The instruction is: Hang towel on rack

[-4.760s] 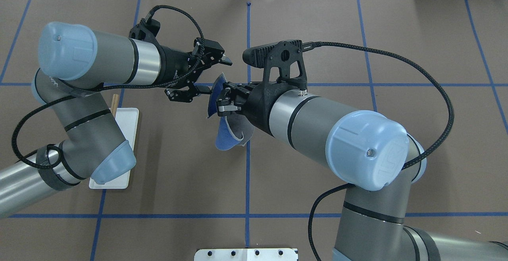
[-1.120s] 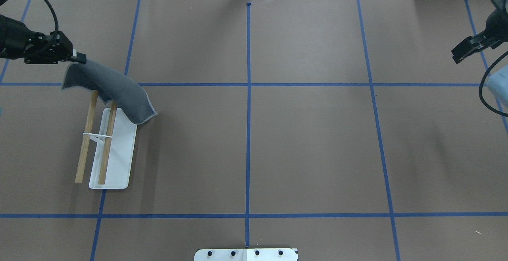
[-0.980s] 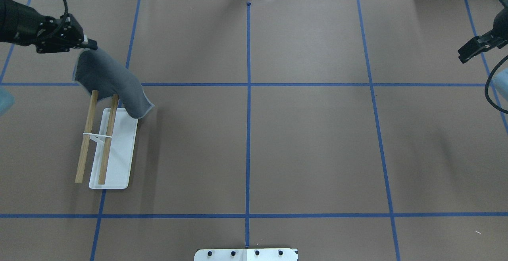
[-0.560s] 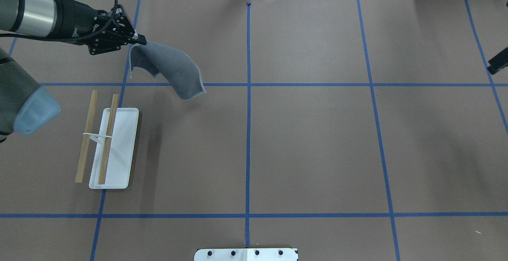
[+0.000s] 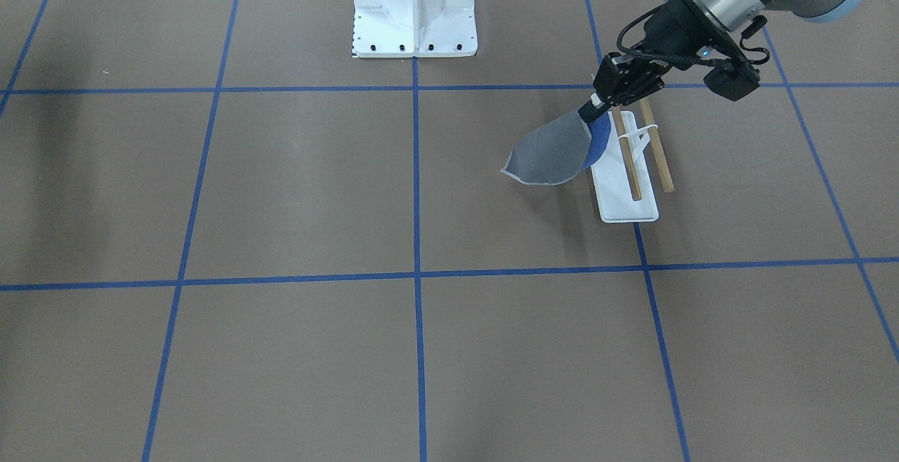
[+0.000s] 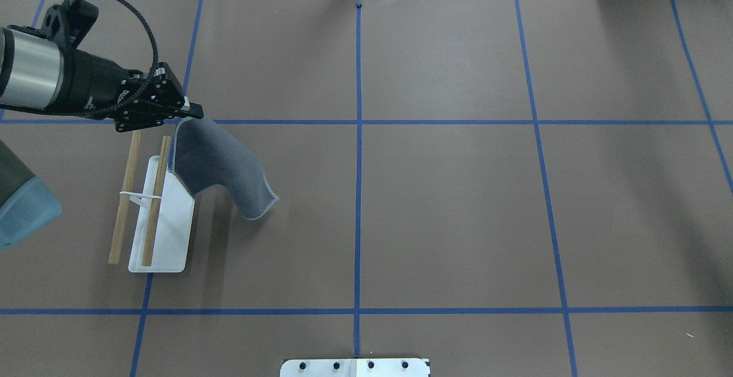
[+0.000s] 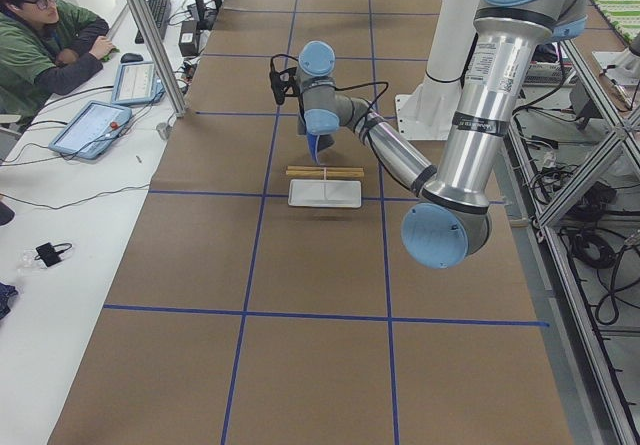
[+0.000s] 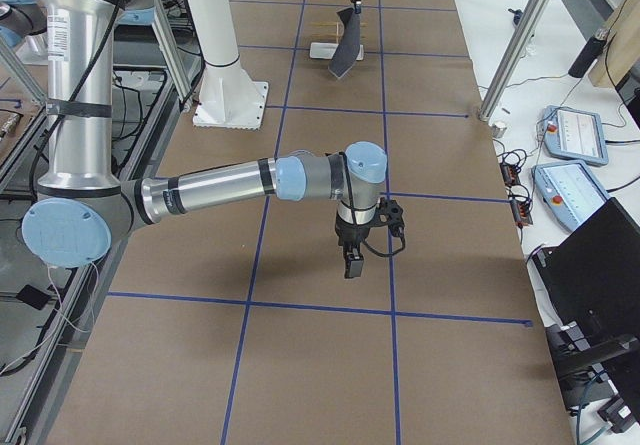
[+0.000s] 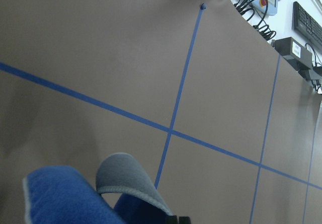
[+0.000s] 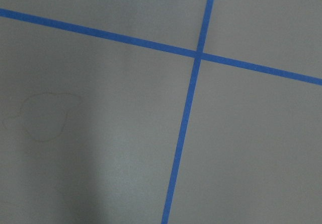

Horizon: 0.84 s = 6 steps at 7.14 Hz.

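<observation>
The left gripper [image 6: 193, 113], reaching in over the brown-papered table [image 6: 446, 205], pinches one corner of the dark grey towel [image 6: 220, 162] between closed jaws. The cloth hangs and billows from that corner toward the table's centre. The front camera shows its blue underside near the grip. The towel is not on the rack [image 6: 170, 234]. It hangs just beside the rack, on the side facing the middle of the table, and from overhead its lower fold overlaps the far end of the white base. Whether cloth and rack touch cannot be told. The two wooden dowels [image 6: 122, 205] are bare and lie parallel above the base. The right gripper [image 8: 350, 262] points down over a blue tape line [image 8: 330, 306] well away from the rack, near the other end of the table. It shows only in the side view, so the state of its jaws cannot be told. The white bolted pedestal [image 5: 414, 5] stands at the robot's edge of the table. An operator [image 7: 45, 40] in green sits at a side desk.
</observation>
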Tool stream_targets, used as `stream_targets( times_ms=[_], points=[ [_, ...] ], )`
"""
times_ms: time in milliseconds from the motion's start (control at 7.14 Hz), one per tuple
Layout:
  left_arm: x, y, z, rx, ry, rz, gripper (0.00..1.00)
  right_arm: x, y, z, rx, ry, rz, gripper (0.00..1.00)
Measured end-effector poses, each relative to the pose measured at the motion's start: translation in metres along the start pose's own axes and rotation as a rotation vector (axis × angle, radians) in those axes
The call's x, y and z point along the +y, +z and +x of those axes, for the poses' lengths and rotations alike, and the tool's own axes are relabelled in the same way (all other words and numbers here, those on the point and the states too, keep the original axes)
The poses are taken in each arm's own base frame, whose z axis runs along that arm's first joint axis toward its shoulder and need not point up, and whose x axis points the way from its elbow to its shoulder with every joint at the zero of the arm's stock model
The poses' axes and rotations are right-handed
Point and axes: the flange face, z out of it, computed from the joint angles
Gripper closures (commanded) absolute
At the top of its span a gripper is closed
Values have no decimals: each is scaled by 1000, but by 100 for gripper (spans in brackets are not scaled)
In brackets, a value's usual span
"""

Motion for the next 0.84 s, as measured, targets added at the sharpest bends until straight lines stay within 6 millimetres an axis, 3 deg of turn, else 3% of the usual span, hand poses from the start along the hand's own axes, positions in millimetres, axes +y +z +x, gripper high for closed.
stream_targets(
  times_ms=[560,840],
  points=[
    [-64,-19,-115,-176,205,69,100,3,2,6,-2,4,11,0],
    [-73,-39,-170,-250,300,71,100,2,2,6,-2,0,15,0]
  ],
)
